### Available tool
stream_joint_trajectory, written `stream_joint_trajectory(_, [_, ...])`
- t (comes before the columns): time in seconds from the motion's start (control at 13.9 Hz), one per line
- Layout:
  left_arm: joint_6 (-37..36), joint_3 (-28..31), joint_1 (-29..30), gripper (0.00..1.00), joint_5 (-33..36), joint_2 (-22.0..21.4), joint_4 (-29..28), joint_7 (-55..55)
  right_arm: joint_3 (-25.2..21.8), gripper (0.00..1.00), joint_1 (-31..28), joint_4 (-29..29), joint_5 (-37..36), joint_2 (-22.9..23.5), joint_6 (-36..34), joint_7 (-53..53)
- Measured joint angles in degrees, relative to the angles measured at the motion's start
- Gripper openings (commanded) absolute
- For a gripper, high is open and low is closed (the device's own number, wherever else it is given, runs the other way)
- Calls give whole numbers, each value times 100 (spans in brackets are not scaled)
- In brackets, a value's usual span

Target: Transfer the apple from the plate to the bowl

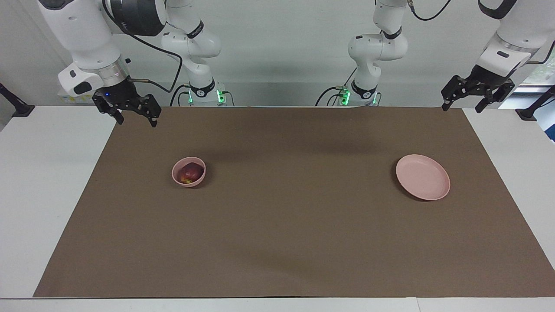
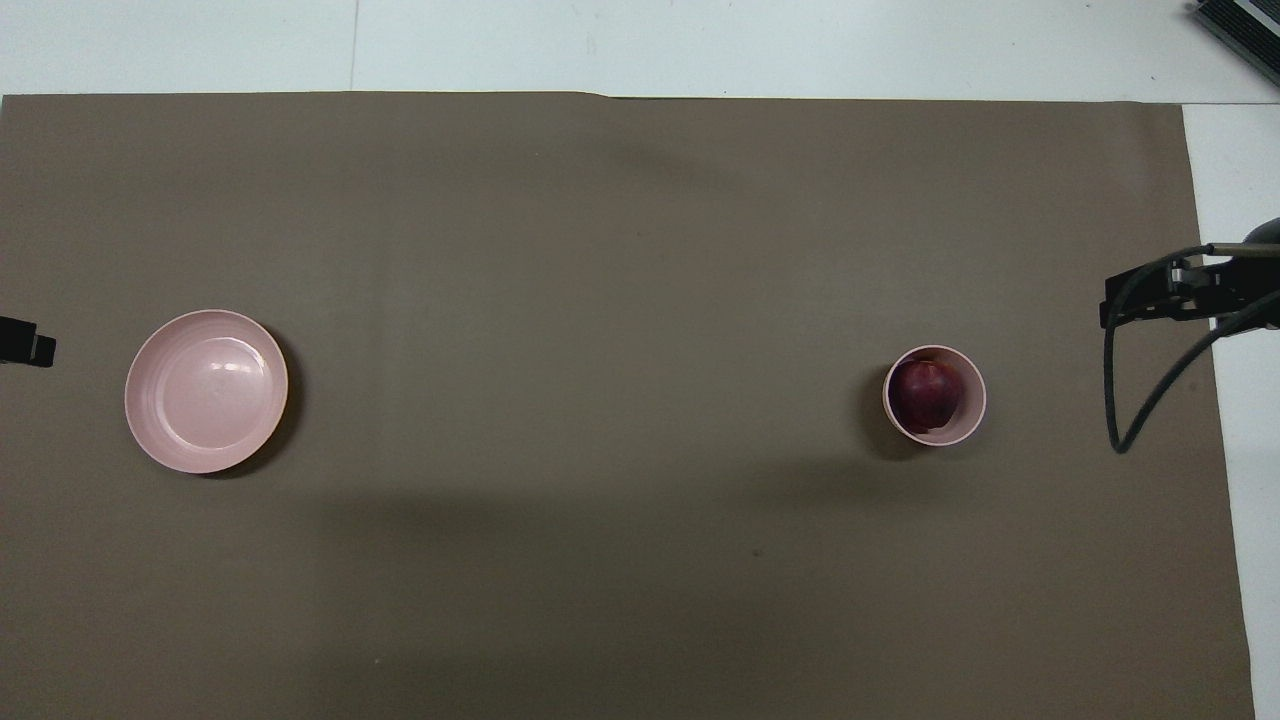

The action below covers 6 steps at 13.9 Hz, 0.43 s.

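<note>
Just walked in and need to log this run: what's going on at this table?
Nothing is being handled at this moment. The apple sits inside the small pink bowl, toward the right arm's end of the brown mat, so the move looks done. The pink plate lies bare toward the left arm's end. The right pincer hangs open and empty over its corner of the mat near the robots, clear of the bowl. The left pincer hangs open and empty over the other corner.
</note>
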Motion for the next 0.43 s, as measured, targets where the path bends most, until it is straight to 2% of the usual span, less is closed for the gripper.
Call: stream_joint_trajectory(0.43, [-41,-1,0,100,0,-6,0,0,-50,100,4,1,2,-78,-1,-21])
